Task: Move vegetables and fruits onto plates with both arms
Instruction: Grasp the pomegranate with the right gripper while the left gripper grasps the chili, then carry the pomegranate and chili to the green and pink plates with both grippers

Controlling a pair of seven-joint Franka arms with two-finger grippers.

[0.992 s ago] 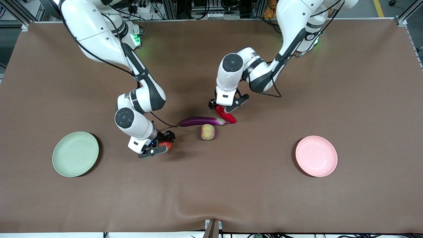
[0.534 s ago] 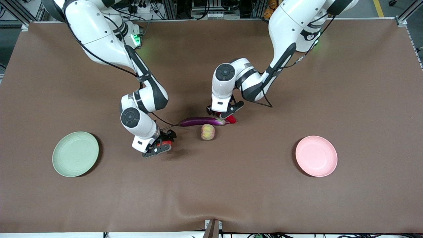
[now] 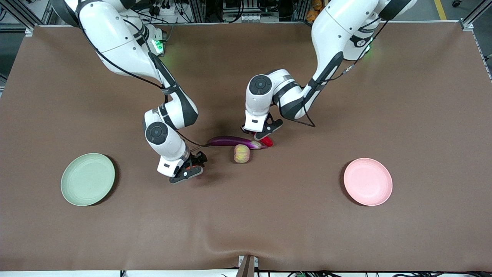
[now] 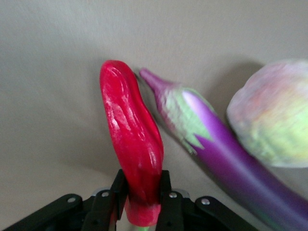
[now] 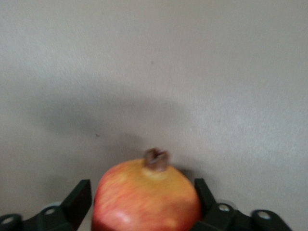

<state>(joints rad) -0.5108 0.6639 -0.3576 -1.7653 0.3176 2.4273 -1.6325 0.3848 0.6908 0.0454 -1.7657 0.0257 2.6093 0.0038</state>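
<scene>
Brown table [image 3: 346, 238] — left end effector [image 4: 140, 202] clamps chili pepper [image 4: 131, 139]; right end effector [image 5: 144, 202] is open around pomegranate [image 5: 147, 197].

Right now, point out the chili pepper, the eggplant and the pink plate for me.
chili pepper [image 4: 132, 144]: left wrist view, middle of its red body.
eggplant [image 3: 230, 141]: front view, middle of its purple length.
pink plate [image 3: 368, 181]: front view, bare centre of the dish.

You see a glossy, plastic-looking chili pepper [image 4: 131, 144] beside a smooth, shiny eggplant [image 4: 231, 154]. The pomegranate [image 5: 147, 202] looks smooth with a soft sheen; the brown table cover [image 3: 269, 223] looks matt, like cloth.
</scene>
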